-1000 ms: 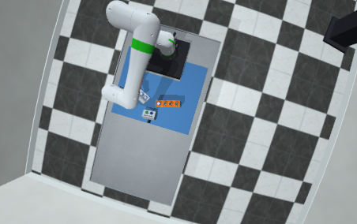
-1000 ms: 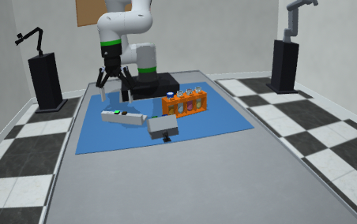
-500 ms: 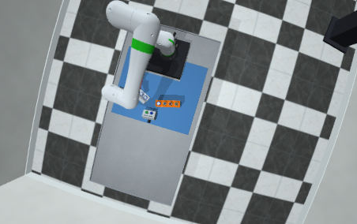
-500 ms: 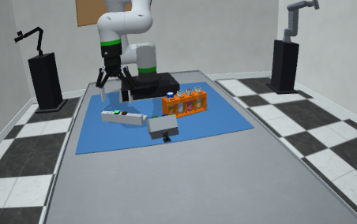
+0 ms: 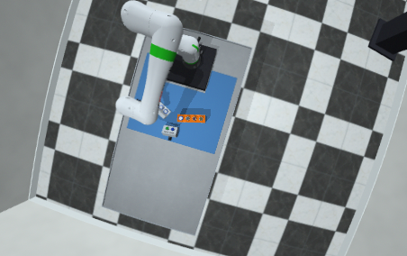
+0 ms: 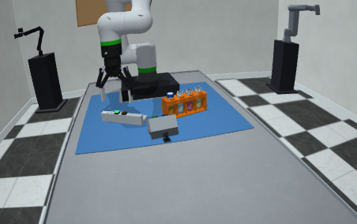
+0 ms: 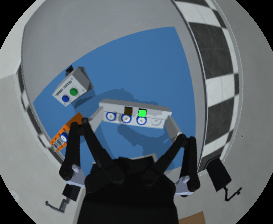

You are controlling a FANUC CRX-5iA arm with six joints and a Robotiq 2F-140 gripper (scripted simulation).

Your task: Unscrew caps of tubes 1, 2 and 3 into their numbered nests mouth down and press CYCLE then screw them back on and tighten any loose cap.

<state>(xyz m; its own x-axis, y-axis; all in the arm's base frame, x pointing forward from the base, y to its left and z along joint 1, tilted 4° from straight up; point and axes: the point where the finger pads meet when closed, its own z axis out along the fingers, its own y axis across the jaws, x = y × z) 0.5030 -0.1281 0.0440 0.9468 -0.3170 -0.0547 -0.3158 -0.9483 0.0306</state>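
My gripper point(image 6: 116, 95) is open and empty. It hangs above the white cap tray CT point(image 6: 122, 117), well clear of it. In the wrist view the gripper point(image 7: 128, 176) looks straight down on the tray point(image 7: 134, 116), where blue caps point(image 7: 119, 116) lie in nests. I can see three of them. A green lamp point(image 7: 141, 113) is lit on the console, and it also shows in the exterior view point(image 6: 116, 112). The orange decapping station DS point(image 6: 185, 103) stands to the right. Its leftmost tube there carries a blue cap point(image 6: 170, 95), and the other three tubes look open.
The small grey key desk point(image 6: 162, 126) with a green and a blue key point(image 7: 71, 92) stands in front of the station. The arm's black base block point(image 6: 150, 84) is behind the tray. All of this sits on a blue mat point(image 6: 157, 118).
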